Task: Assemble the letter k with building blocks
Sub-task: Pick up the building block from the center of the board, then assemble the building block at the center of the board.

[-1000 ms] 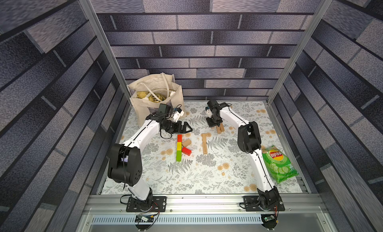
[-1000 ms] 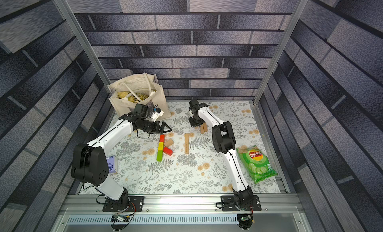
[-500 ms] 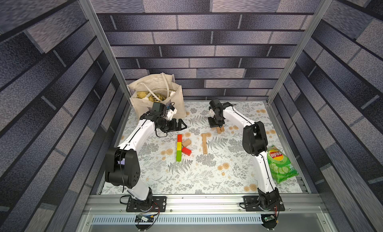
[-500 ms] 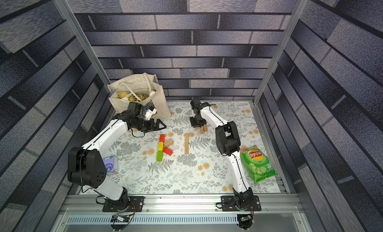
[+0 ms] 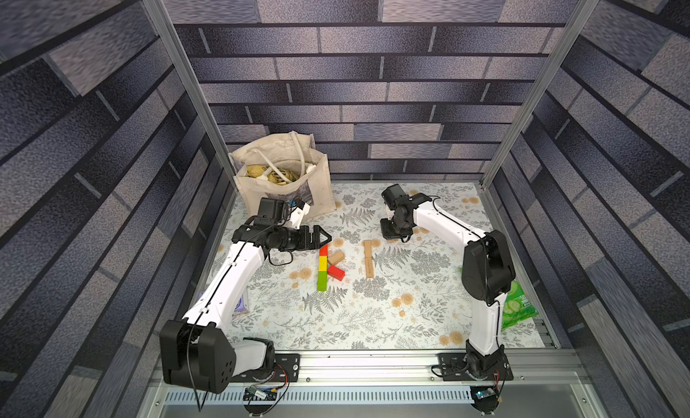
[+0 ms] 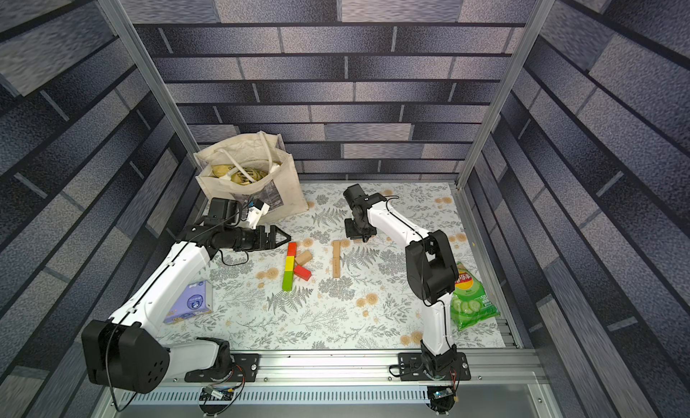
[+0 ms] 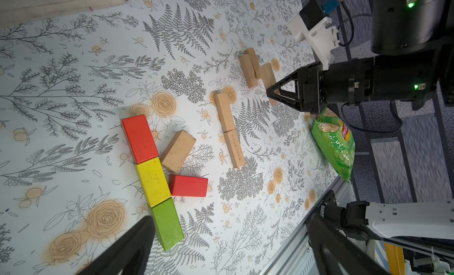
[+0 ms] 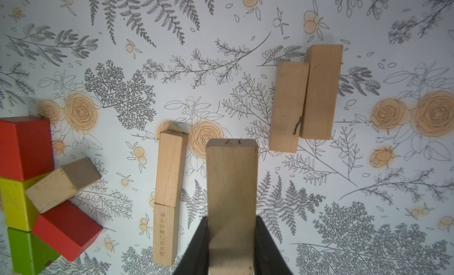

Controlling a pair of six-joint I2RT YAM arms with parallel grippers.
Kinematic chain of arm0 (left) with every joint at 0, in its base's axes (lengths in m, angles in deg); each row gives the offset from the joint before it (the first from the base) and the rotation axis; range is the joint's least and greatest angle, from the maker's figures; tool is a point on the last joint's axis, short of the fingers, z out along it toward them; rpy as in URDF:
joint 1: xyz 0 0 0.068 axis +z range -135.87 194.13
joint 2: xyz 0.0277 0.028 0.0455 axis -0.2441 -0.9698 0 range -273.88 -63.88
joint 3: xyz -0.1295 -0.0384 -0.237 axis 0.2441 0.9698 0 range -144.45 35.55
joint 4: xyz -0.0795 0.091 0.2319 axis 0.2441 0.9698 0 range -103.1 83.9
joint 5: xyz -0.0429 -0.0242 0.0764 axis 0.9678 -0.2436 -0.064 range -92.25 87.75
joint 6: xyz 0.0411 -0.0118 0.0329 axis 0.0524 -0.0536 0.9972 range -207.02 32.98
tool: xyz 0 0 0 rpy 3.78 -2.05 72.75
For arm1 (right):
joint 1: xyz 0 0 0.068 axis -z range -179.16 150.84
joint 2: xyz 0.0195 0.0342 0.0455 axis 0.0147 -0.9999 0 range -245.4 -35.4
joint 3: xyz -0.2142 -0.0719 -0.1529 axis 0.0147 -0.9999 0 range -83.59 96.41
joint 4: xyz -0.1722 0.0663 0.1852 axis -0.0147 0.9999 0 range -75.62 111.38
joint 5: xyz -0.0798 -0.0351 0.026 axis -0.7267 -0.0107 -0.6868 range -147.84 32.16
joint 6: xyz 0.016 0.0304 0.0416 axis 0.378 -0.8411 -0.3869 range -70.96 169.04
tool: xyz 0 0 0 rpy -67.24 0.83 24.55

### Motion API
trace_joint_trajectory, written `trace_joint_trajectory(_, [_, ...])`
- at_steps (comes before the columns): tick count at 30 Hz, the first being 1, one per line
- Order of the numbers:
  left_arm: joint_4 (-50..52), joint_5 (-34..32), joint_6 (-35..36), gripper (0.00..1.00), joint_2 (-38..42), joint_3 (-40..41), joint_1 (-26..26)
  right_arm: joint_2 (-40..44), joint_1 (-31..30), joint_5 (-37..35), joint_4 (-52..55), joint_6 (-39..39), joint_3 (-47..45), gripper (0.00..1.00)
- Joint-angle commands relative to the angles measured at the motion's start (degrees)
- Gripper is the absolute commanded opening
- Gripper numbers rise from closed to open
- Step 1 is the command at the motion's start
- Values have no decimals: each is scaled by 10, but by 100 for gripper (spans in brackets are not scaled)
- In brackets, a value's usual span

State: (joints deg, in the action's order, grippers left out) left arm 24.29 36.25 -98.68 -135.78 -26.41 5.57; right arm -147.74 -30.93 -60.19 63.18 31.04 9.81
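My right gripper [image 8: 232, 227] is clamping a plain light-wood rectangular bar [image 8: 231, 182] over the floral-patterned mat [image 8: 98, 65]. My left gripper [image 5: 322, 235] is hovering, jaws wide, beside the red, yellow and green wooden block column [image 7: 153, 181].

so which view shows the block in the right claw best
Right wrist view: the wooden block fills the centre, clamped in the right claw. The left wrist view shows it small, partly behind the claw; in both top views it's barely visible.
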Motion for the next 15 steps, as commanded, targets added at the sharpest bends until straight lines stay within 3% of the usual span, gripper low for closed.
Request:
trace_joint_trajectory(1, [-6, 35, -17, 100, 35, 38, 4, 50, -22, -20, -25, -51, -51, 18])
trace_joint_trajectory(9, [-42, 52, -44, 100, 96, 79, 0, 148, -88, -59, -42, -130, -173, 18])
trace_joint_trajectory(15, [6, 26, -42, 100, 93, 85, -25, 224, -124, -61, -74, -182, -273, 18])
